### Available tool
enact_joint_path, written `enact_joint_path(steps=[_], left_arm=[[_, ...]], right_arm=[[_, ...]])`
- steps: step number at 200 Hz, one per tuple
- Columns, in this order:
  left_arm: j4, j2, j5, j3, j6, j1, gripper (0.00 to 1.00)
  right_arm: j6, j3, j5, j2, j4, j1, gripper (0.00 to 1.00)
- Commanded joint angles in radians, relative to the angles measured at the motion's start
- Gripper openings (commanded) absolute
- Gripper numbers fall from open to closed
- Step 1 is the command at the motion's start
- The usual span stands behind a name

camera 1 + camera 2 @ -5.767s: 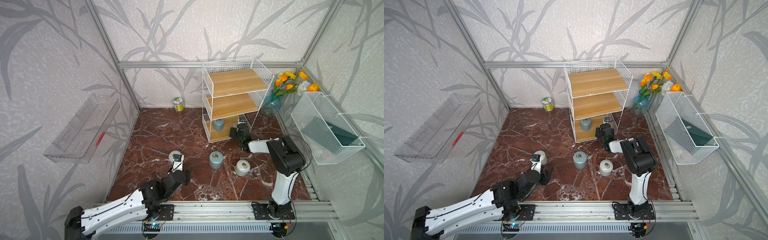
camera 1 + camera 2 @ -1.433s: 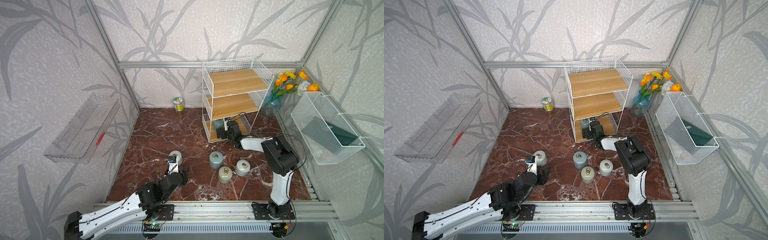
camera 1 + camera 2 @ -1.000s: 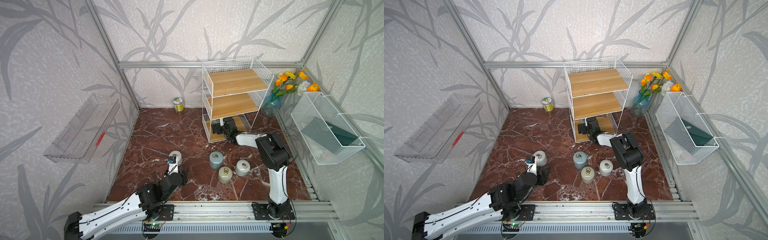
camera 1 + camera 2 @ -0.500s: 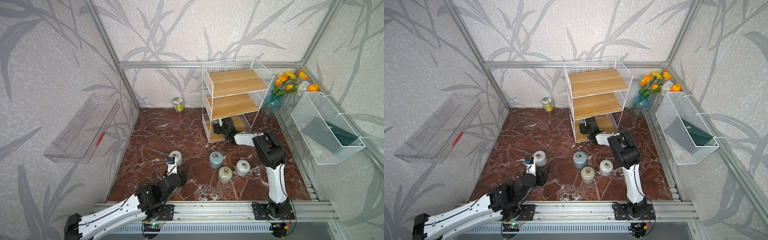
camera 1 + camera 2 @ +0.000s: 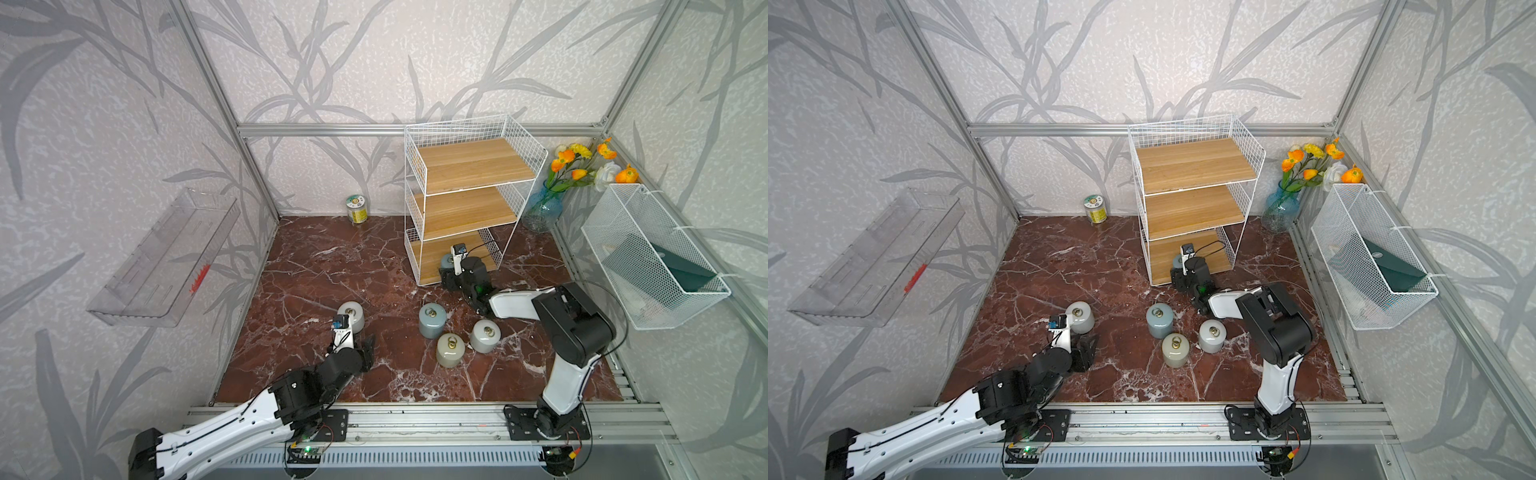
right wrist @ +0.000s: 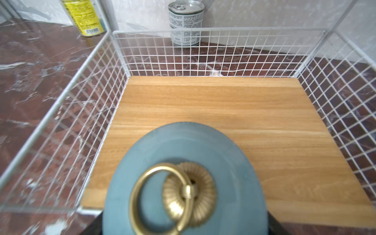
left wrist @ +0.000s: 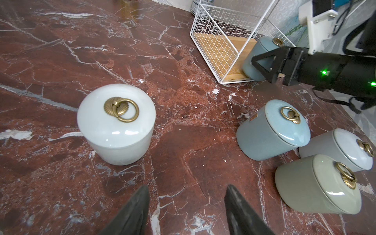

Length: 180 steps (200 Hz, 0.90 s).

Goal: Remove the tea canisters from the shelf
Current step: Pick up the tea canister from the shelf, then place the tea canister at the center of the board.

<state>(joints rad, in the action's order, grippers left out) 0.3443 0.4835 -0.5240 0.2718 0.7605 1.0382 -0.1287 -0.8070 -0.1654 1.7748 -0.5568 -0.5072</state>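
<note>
A blue-grey tea canister [image 6: 183,154] stands at the front edge of the shelf's [image 5: 473,166] lowest board. My right gripper [image 5: 449,272] is shut on it, with a black finger [image 7: 264,65] against its side. The canister's brass ring shows low in the right wrist view. On the marble floor stand an off-white canister [image 5: 351,316], a blue-grey one [image 5: 432,320], a beige one [image 5: 449,350] and another off-white one [image 5: 485,336]. My left gripper [image 7: 186,203] hovers open and holds nothing, just short of the lone off-white canister [image 7: 116,124].
A green-and-yellow tin [image 5: 356,209] stands by the back wall, and a silver tin [image 6: 186,22] stands behind the shelf. A blue vase of flowers [image 5: 544,208] fills the back right corner. A white mesh basket [image 5: 652,257] hangs on the right wall and a clear tray [image 5: 166,257] on the left.
My right gripper has closed on the blue-grey canister on the lowest board and drawn back with it toward the board's front edge. The left arm has barely moved.
</note>
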Motion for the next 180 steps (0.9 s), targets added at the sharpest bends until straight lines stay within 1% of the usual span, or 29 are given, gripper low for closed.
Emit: enact_joint_path(steps=[1,21,44,69,86,102,118,134,137,144,180], left_arm=[[-0.003,-0.007,0.002,-0.02,0.0,-0.007,0.61],[-0.016,-0.005,0.012,-0.021,-0.001,-0.007,0.61],[-0.009,-0.005,0.014,-0.015,-0.007,-0.007,0.6],[0.0,-0.012,-0.017,0.015,-0.046,-0.007,0.61],[0.0,-0.015,-0.037,0.04,-0.077,-0.007,0.61],[0.001,-0.011,-0.046,0.055,-0.095,-0.009,0.61],[0.002,-0.007,-0.05,0.065,-0.101,-0.009,0.61],[0.004,-0.008,-0.051,0.069,-0.097,-0.009,0.61],[0.003,-0.009,-0.05,0.07,-0.096,-0.009,0.61],[0.004,-0.01,-0.047,0.071,-0.096,-0.009,0.61],[0.041,-0.033,-0.054,0.09,-0.097,-0.009,0.61]], right_arm=[[0.047,0.035,-0.021,-0.205,-0.076,-0.042,0.72],[0.093,0.076,-0.043,-0.35,-0.005,-0.084,0.72],[0.075,0.061,-0.023,-0.503,0.211,-0.136,0.72],[0.095,0.104,-0.087,-0.632,0.26,-0.266,0.72],[0.087,0.101,-0.117,-0.666,0.302,-0.354,0.72],[0.064,0.088,-0.125,-0.662,0.325,-0.43,0.73],[0.033,0.077,-0.129,-0.626,0.316,-0.486,0.73],[0.022,0.065,-0.137,-0.557,0.289,-0.509,0.73],[0.021,0.062,-0.137,-0.544,0.287,-0.537,0.73],[0.02,0.053,-0.133,-0.507,0.275,-0.55,0.72],[0.028,-0.002,-0.08,-0.327,0.216,-0.597,0.75]])
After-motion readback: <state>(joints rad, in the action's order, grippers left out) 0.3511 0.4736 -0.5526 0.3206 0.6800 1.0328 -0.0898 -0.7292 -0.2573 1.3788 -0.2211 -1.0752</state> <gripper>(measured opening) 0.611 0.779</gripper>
